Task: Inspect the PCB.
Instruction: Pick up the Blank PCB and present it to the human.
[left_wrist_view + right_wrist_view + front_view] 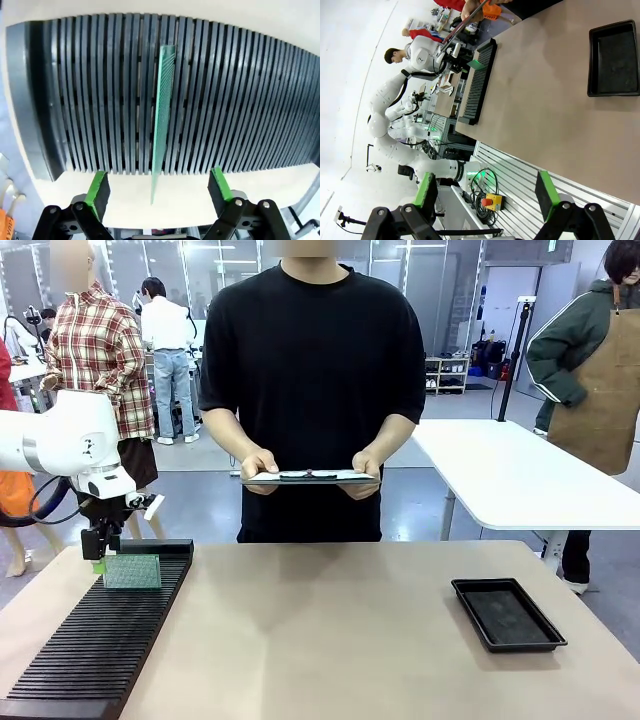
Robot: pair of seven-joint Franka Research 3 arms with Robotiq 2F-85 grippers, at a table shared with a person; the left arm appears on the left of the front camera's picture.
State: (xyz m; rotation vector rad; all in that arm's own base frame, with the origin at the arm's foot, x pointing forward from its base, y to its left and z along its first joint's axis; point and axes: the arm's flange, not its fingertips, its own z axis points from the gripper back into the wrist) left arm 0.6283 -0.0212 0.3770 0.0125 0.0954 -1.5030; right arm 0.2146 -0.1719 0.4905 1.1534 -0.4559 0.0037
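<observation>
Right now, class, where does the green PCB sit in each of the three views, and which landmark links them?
Front view: PCB at left, standing in the slotted black rack near its far end, beside the left claw.
Left wrist view: PCB edge-on at centre, upright in a slot, between the open fingers.
Right wrist view: PCB, small green patch, upper middle.
Shared landmark: the slotted black rack.

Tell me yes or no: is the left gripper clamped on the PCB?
No: the left gripper is open, its pads clear of the PCB standing in the slotted rack.
</observation>
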